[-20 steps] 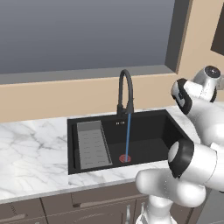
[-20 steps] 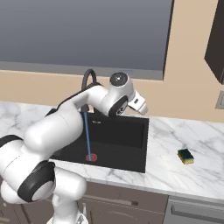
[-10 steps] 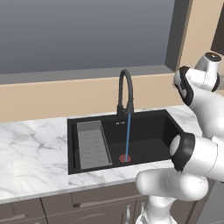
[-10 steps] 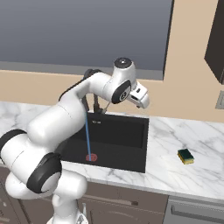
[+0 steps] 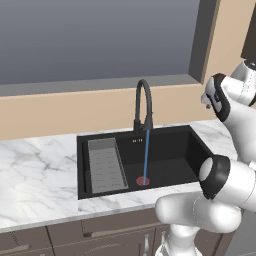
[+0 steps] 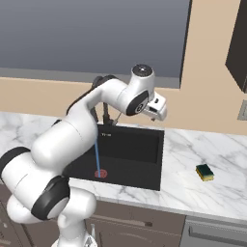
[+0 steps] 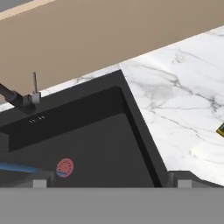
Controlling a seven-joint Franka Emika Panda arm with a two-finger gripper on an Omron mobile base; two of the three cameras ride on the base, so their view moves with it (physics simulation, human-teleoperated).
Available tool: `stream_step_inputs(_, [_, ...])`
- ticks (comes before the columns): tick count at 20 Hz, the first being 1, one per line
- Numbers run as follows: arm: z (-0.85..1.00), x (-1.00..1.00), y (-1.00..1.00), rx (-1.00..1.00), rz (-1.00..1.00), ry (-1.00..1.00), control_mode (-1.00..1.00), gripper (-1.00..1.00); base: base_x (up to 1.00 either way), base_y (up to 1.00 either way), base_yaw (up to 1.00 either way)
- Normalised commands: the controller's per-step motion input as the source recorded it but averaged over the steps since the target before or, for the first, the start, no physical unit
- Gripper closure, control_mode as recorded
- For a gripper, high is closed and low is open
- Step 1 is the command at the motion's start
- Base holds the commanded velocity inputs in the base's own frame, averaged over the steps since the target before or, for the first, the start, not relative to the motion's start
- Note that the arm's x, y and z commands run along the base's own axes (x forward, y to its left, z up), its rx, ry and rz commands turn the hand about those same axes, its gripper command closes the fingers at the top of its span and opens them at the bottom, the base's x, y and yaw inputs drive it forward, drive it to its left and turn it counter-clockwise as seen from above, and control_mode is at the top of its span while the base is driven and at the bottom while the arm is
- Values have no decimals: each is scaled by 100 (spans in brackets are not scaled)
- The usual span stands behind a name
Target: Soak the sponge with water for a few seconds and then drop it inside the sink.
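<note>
The sponge (image 6: 205, 172), a small yellow block with a dark green top, lies on the marble counter to the right of the sink (image 6: 144, 159). Its edge just shows at the right border of the hand view (image 7: 221, 130). A thin blue stream of water (image 5: 146, 155) falls from the black arched faucet (image 5: 142, 102) onto the red drain (image 5: 143, 181). My gripper (image 6: 162, 112) hangs high over the sink's right rim, well left of and above the sponge. Its fingertips (image 7: 39, 182) stand wide apart in the hand view, open with nothing between them.
A grey ribbed tray (image 5: 105, 165) fills the left part of the basin. Marble counter (image 7: 183, 100) runs on both sides of the sink, with a tan wall and a window sill behind it. A dark cabinet (image 6: 239, 43) hangs at the upper right.
The hand has risen slightly, still over the sink's right rim. Sponge and water stand as before.
</note>
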Motion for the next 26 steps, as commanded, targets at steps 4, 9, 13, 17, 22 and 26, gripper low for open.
stream_step_inputs(4, [-15,-10,0,-1,11,10,-100,-100,0,0,0])
stream_step_inputs(9, [-22,-9,0,-2,11,7,-100,-100,0,0,0])
stream_step_inputs(13, [-30,-5,-1,-4,9,6,-100,-100,0,0,0])
stream_step_inputs(17, [-26,0,-1,-8,7,6,-100,-100,0,0,0])
stream_step_inputs(22, [-23,0,-8,-8,4,5,-100,-100,0,0,0])
stream_step_inputs(26, [-18,0,-23,-2,2,1,-100,-100,0,0,0])
